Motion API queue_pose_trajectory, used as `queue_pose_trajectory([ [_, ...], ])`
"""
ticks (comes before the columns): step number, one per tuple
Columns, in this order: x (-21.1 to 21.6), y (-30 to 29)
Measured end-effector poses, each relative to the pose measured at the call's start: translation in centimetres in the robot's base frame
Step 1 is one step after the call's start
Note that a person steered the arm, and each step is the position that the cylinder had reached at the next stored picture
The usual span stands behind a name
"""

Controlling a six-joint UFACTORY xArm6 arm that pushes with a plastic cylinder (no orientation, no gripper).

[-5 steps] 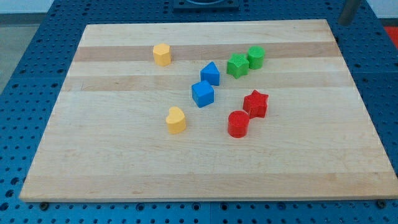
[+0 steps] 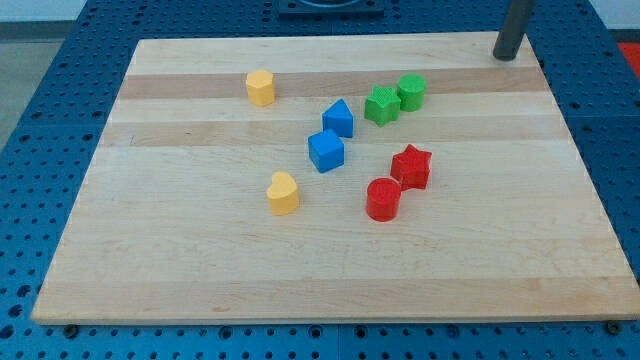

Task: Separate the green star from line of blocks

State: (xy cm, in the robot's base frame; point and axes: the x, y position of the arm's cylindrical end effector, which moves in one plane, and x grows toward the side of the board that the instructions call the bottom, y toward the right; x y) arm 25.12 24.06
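The green star (image 2: 381,104) lies on the wooden board (image 2: 200,260), touching a green cylinder (image 2: 412,92) on its right. To its lower left stand a blue block with a pointed top (image 2: 339,118) and a blue cube (image 2: 326,151). My tip (image 2: 506,56) is at the board's top right corner, well to the upper right of the green blocks and apart from them.
A red star (image 2: 411,166) and a red cylinder (image 2: 383,199) touch each other below the green pair. A yellow block (image 2: 261,87) sits at the upper left and a yellow heart-like block (image 2: 283,192) at the lower left of the group.
My rod has moved left and down, from the view's top right edge onto the board's top right corner. No block has moved.
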Motion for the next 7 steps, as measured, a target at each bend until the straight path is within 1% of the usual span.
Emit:
queue_pose_trajectory([
  [1,0.9,-1.6],
  [2,2.7,-3.6],
  [5,3.4,-11.7],
  [7,3.4,-18.8],
])
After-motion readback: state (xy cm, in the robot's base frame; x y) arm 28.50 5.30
